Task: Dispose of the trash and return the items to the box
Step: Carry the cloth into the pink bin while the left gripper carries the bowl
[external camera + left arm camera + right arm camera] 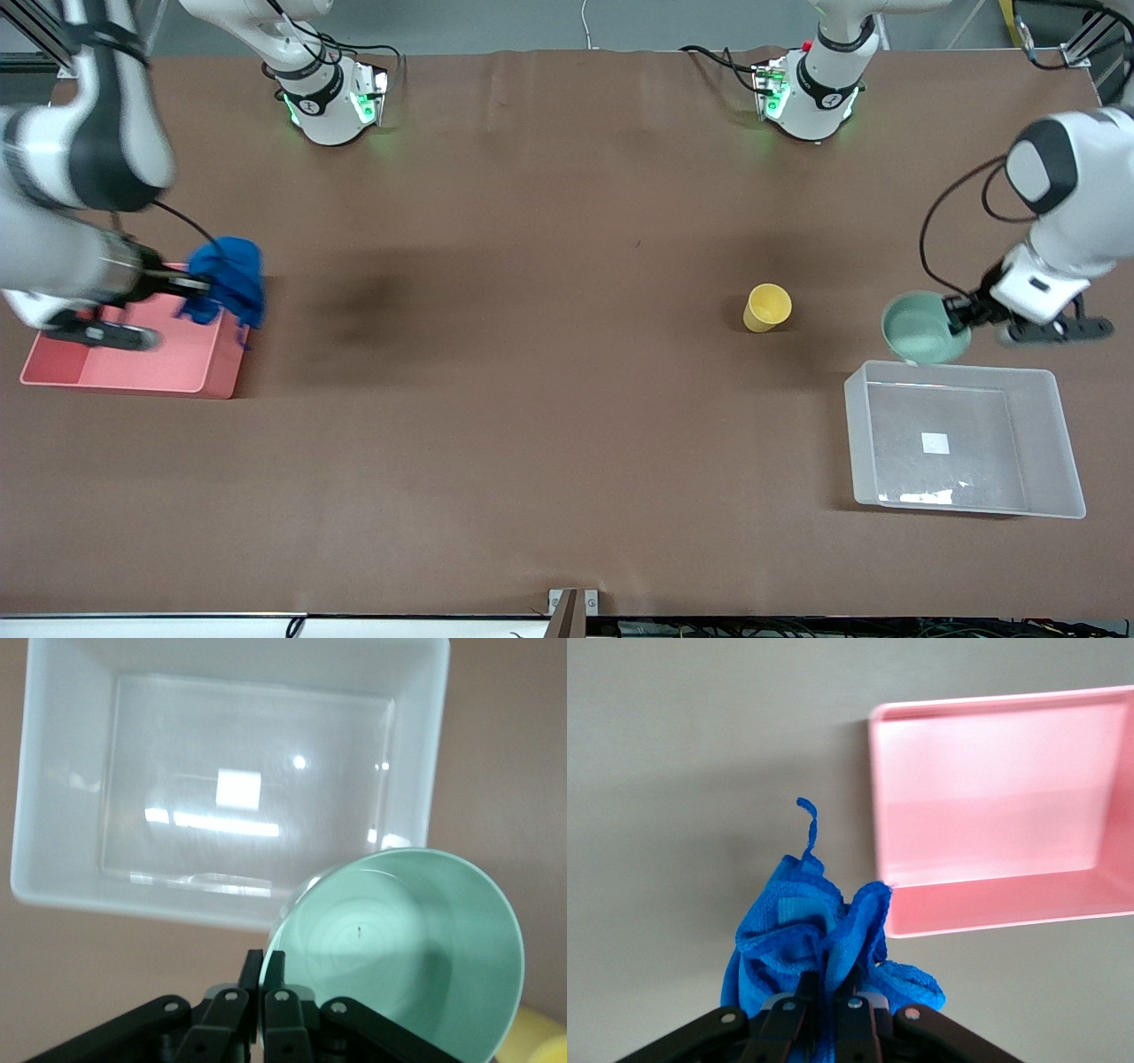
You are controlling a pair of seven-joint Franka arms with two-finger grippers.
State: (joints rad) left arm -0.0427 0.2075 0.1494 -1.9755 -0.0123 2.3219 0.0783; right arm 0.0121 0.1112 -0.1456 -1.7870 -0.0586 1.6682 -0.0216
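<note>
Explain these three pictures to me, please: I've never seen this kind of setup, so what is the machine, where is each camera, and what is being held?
Two white robot arms are bolted along one edge of a brown table. The wide picture comes from a high camera facing them. The other two come from cameras on the arms' wrists, looking down past the fingers.

The right gripper is shut on a crumpled blue cloth, carried at the edge of the pink bin. The left gripper pinches the rim of a mint-green bowl, held tilted beside the clear plastic tub, which has only a small white square on its base. A yellow cup stands on the table, untouched.
</note>
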